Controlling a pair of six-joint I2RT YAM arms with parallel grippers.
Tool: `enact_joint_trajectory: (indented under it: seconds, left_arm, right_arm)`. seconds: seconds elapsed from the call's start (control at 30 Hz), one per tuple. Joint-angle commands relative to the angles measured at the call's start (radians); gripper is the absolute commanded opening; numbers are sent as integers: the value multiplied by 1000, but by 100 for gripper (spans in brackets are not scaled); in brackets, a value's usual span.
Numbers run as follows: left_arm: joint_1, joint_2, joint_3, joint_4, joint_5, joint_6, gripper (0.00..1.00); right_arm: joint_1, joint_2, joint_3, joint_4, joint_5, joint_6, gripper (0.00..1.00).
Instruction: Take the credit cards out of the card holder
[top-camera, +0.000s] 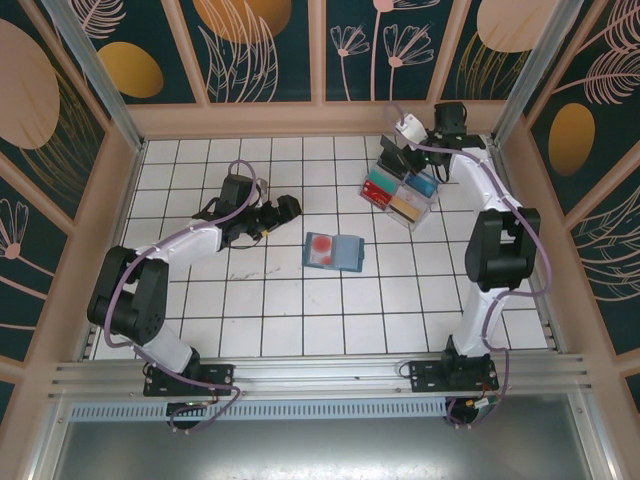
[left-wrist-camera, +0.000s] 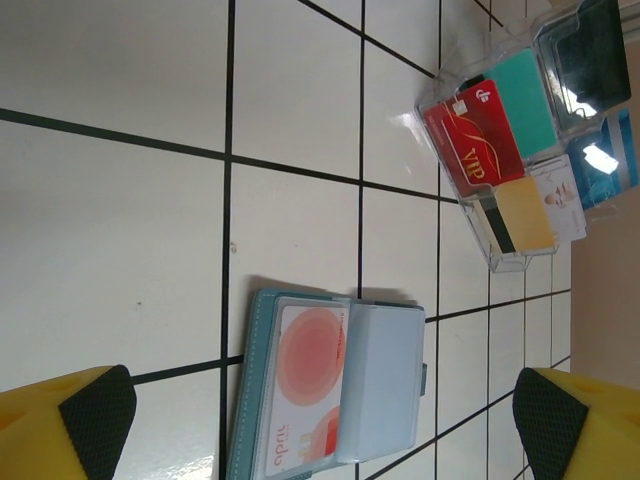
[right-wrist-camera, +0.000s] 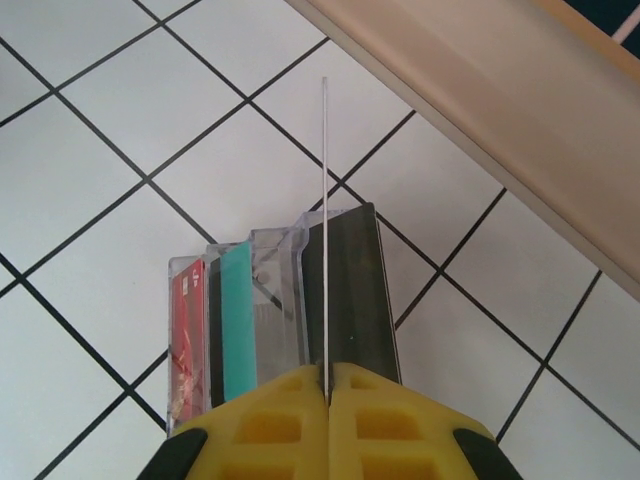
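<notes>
The card holder (top-camera: 333, 251) lies open on the white tiled table (top-camera: 250, 320), roughly in the middle, with the two arms on either side of it. It is teal at the edges. A pink-white card (left-wrist-camera: 305, 375) printed with a red disc is tucked in its left half, and a pale blue flap (left-wrist-camera: 385, 380) covers part of that card and the right half.

The left hand (top-camera: 287, 208) hangs just to the left of the holder, close to it but not touching. In its wrist view the left hand (left-wrist-camera: 320, 425) has its jaws spread as wide as they go. One black-padded yellow fingertip (left-wrist-camera: 95, 410) sits at each lower corner, and the holder lies on the tiles between them.

Further back and to the right, well apart from the holder, stands a clear tray (top-camera: 402, 192) with several compartments. The left wrist view shows a red card (left-wrist-camera: 475, 140) with gold lettering, a teal card (left-wrist-camera: 525, 100) and a yellow card (left-wrist-camera: 525, 215) in it.

The right hand (top-camera: 392, 160) is at the far end of that tray. In its wrist view the right hand (right-wrist-camera: 327, 385) has its yellow jaws pressed tight on a thin card (right-wrist-camera: 325, 200), which stands on edge directly over the tray (it shows as no more than a fine pale line, so I cannot tell its colour or print). Whether the card's far end touches the tray I cannot tell.
</notes>
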Motion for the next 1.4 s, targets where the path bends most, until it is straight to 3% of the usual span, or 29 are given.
enact_joint_trajectory:
  seconds: [0.0, 0.27, 0.7, 0.97, 1.37]
  left_arm:
    - [3, 9, -10, 10, 28, 14, 99]
    - [4, 15, -24, 18, 38, 14, 99]
    - [3, 18, -40, 35, 55, 6, 99]
    - [4, 20, -45, 40, 64, 6, 99]
    - [3, 9, -52, 30, 45, 5, 99]
  right_arm:
    - [-26, 29, 62, -47, -48, -68, 0]
    - [-36, 125, 155, -139, -56, -82, 0]
    - [-44, 146, 141, -137, -56, -67, 0]
    - [-47, 159, 130, -126, -37, -62, 15]
    - [-48, 109, 144, -88, -46, 17, 21]
